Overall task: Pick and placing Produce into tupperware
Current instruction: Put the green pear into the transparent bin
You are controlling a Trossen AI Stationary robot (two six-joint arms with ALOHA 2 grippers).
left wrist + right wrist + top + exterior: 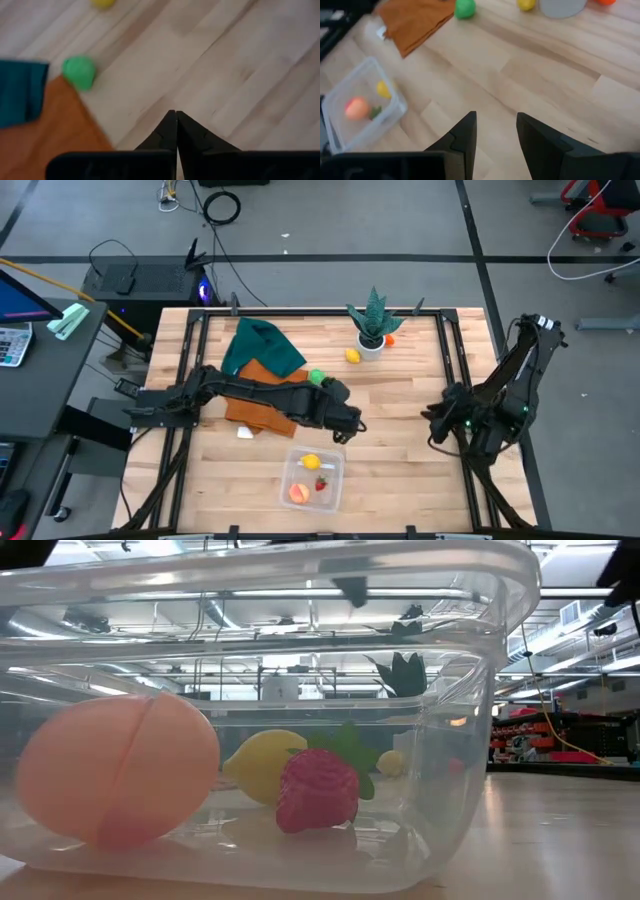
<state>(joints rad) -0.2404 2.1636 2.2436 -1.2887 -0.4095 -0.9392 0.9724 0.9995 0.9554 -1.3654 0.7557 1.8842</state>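
Tupperware: shallow clear plastic rectangular container (pixel 312 478) sitting at table's near edge, btwn both arms' reach, w/ peach-coloured round fruit (pixel 298 494), yellow lemon (pixel 311 462) and red strawberry (pixel 321 483) lying inside.
Left gripper: (pixel 352 429) hovering just beyond container's far rim, fingers pressed together, carrying nothing, prob. because last drop is done.
Produce left: small green round fruit (pixel 79 72) lying beside orange cloth (pixel 262 395); yellow fruit (pixel 352 355) and orange fruit (pixel 389 338) sitting near white plant pot (pixel 371 344), needing fetching next.
Right gripper: (pixel 495 131) moving at table's right side, fingers apart, gripping nothing.
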